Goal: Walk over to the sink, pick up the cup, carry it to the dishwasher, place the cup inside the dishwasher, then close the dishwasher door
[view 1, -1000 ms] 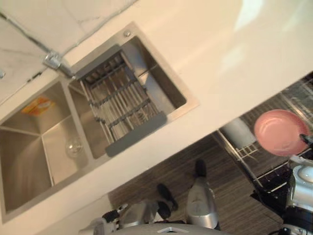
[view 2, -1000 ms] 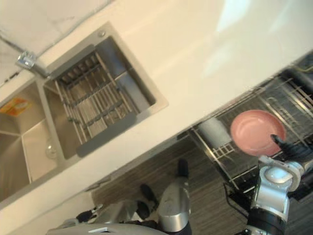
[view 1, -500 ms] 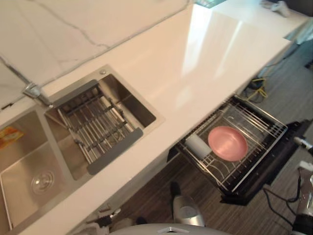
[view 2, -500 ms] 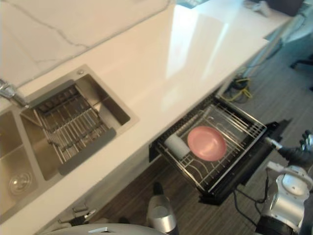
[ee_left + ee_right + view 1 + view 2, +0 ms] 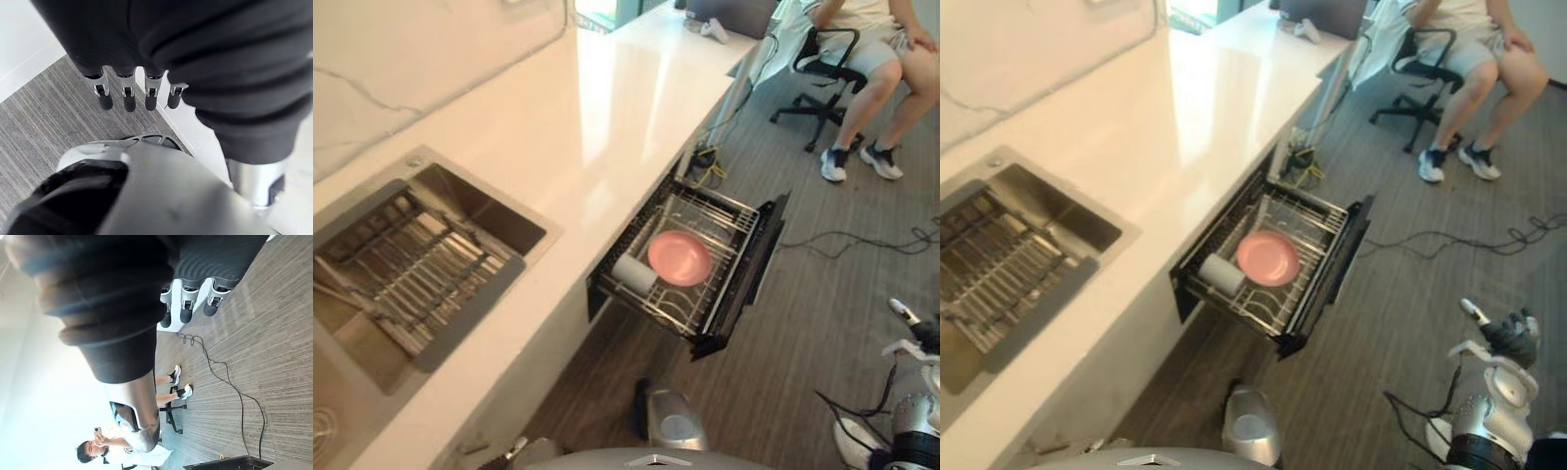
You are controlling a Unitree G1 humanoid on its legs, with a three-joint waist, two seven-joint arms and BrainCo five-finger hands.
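A white cup (image 5: 633,273) lies on its side in the wire rack (image 5: 705,304) of the open dishwasher drawer, beside a pink plate (image 5: 679,258). The drawer's dark front panel (image 5: 759,262) stands pulled out from under the white counter (image 5: 607,108). The steel sink (image 5: 484,211) is at the left with a drying rack (image 5: 406,279) set in it. My right hand (image 5: 1510,338) hangs low at the right, well away from the drawer, with straight fingers (image 5: 187,308) and nothing in it. My left hand's fingers (image 5: 129,95) hang straight over the floor, holding nothing.
A person sits on an office chair (image 5: 822,54) at the far right. Black cables (image 5: 862,235) trail over the striped floor between the chair and the drawer. A laptop (image 5: 729,12) sits at the counter's far end.
The camera has swung from the sink towards the dishwasher and the room beyond. The right hand, near the rack one second ago, now shows farther from the drawer. The cup and plate lie as before.
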